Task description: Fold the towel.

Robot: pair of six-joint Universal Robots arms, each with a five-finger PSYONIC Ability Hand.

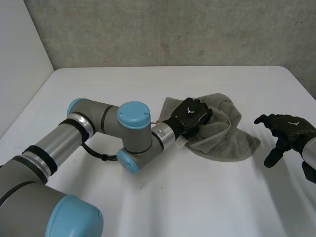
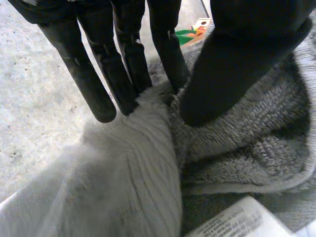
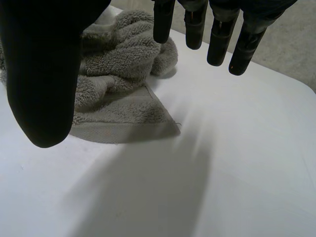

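Grey terry towel (image 1: 223, 134) lies in a crumpled heap on the white table (image 1: 148, 89), right of centre, between the two hands. Not flat: several lobes are bunched and overlapping, and one flatter flap runs out toward the robot's right side. The pile is looped and shaggy, with a smoother woven band along the hem.

Left hand (image 1: 191, 114) sits on the towel's near-left part, with the left arm (image 1: 98, 123) reaching in across the table. In the left wrist view the fingers (image 2: 118, 74) are straight and close together. The thumb (image 2: 237, 64) closes toward them, and a raised ridge of towel (image 2: 148, 163) is nipped between thumb and fingertips. On the finger side the cloth is ribbed and paler; under the thumb it is darker and loopy. A white printed care label (image 2: 232, 222) shows at the towel's edge below the palm.

Right hand (image 1: 286, 129) hovers beside the towel's right flap, apart from it. In the right wrist view the fingers (image 3: 217, 44) are straight and spread, the thumb (image 3: 44, 74) stands wide of them, and nothing is held. Bare table (image 3: 222, 173) lies beneath the palm. The towel (image 3: 113, 94) lies beyond the thumb, with one hemmed corner flat and pointing toward the hand.
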